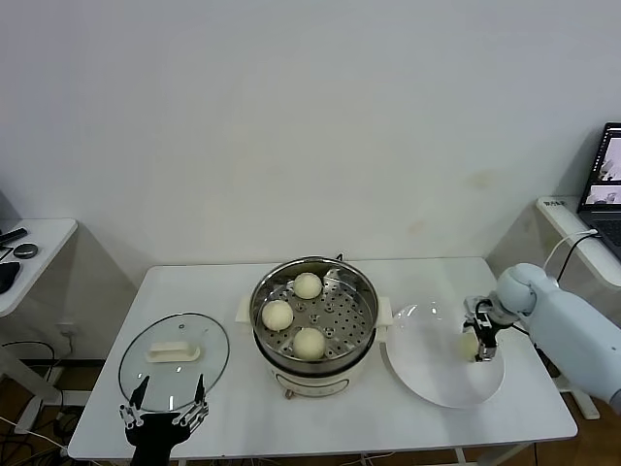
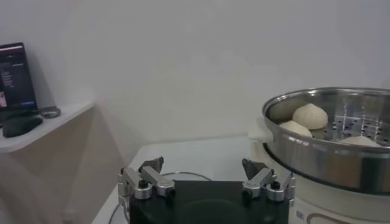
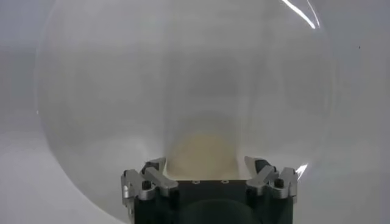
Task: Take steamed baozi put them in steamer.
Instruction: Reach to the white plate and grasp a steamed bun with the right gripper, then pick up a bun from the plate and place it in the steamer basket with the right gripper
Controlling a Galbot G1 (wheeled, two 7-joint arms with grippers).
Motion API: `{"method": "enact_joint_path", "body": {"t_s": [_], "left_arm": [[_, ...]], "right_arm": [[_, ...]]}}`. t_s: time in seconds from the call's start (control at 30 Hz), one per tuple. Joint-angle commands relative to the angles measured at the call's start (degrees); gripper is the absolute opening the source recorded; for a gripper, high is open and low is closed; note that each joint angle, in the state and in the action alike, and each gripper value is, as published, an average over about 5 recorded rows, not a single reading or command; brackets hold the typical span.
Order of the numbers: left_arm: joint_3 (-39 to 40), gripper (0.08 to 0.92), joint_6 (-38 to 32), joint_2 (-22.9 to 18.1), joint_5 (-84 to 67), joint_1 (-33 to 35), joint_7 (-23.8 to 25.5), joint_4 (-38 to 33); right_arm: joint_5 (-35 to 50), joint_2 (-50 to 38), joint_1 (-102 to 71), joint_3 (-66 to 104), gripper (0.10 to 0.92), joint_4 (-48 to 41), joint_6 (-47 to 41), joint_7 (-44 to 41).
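My right end effector [image 1: 477,342] sits down on the white plate [image 1: 437,386], its fingers on either side of 1 bun [image 3: 203,156]; whether they already press it I cannot tell, since my own housing hides the contact. 3 buns [image 1: 309,343] lie in the steamer [image 1: 313,309] at the middle of the desk [image 1: 243,427]. My left end effector [image 1: 163,416] hangs open over the glass lid [image 1: 175,361], cut off by the bottom of the head view.

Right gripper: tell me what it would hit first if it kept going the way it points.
The last baozi, lying between the right gripper fingers on the plate. Straight past it, probably the plate itself.
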Motion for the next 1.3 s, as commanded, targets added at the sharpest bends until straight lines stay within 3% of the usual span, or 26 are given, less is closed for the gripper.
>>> {"method": "enact_joint_path", "body": {"t_s": [0.03,0.17,0.47,0.93,1.3], "left_arm": [[0.01,0.823,-0.03,-0.02,0.04,-0.1,-0.02,0.23],[0.09,0.823,-0.06,-0.03,0.16,-0.33,-0.08,0.39],[1.14,0.823,-1.2,-0.07,4.4,-2.14,-0.67,2.51],[1.48,0.823,-2.49,-0.16,5.93,-7.75,0.73,5.06],[1.19,0.823,-2.45,-0.45,5.07,-9.14,0.75,4.51]], "right_arm": [[0.3,-0.56,0.47,0.18,0.646,0.14,-0.09,-0.13],[2.33,-1.74,2.53,-0.26,0.601,1.74,-0.63,-0.63],[9.79,-2.74,15.31,-6.25,0.594,8.7,-4.02,-2.72],[34.07,2.84,34.51,-22.02,0.594,16.8,-15.73,-4.52],[37.65,11.88,38.13,-26.55,0.594,14.37,-18.8,-3.27]]}}
